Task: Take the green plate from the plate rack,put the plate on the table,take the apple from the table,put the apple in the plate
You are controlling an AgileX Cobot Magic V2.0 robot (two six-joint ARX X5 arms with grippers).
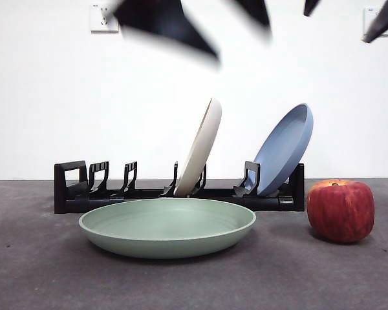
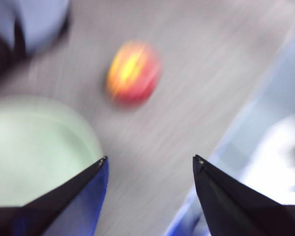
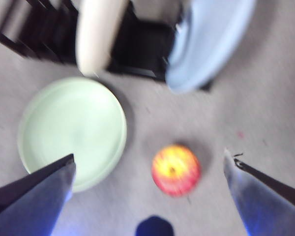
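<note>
Counter (image 1: 39, 278): dark grey, carrying everything. Plate rack (image 1: 71, 187) at the back held a cream plate (image 1: 200, 148) and a blue plate (image 1: 284, 148), both leaning. Green plate (image 1: 167, 227) lay flat before the rack, empty. Apple (image 1: 340, 210) sat at the plate's 3 o'clock, apart. My left gripper (image 2: 150, 164) and right gripper (image 3: 147, 164) hung above, released, holding nothing.

Green plate (image 1: 168, 227): matt, smooth finish. Rack (image 1: 74, 187): black plastic, slight sheen. Apple (image 1: 340, 210): smooth skin with a soft shine. Worktop (image 1: 39, 271): matt, mottled grey.
</note>
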